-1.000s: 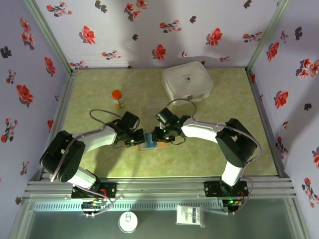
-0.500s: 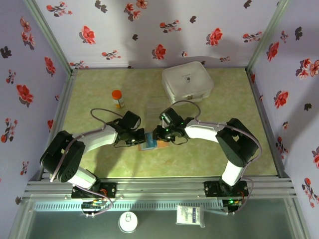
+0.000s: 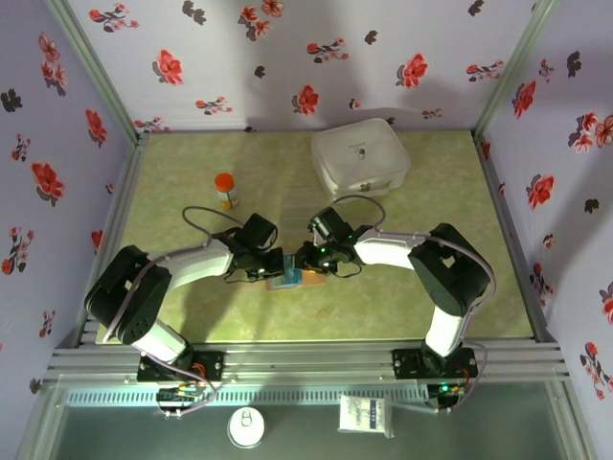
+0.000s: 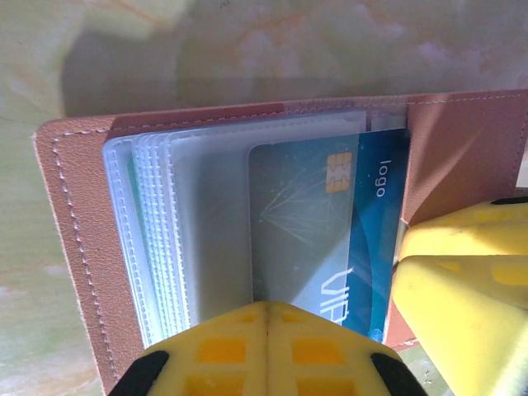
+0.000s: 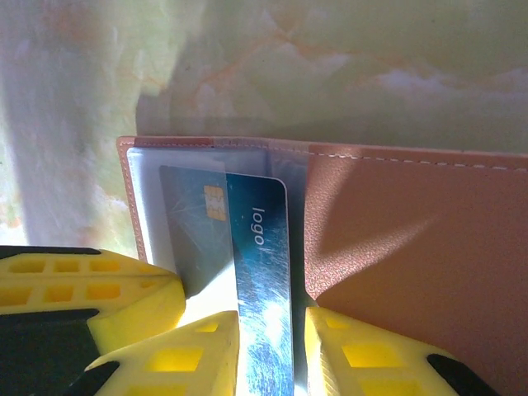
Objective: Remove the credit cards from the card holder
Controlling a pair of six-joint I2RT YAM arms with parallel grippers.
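While left jaws sit shut, right jaws close in on the glossy blue card [image 5: 260, 247] in stitched leather holder [image 5: 412, 247].

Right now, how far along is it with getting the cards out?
Done: the holder lies open on the table. In hand: the shut left gripper presses on its sleeves while the right gripper closes in on the blue card, which is partly out of its sleeve. Left: pulling that card free, then any others; I can't tell how many remain.
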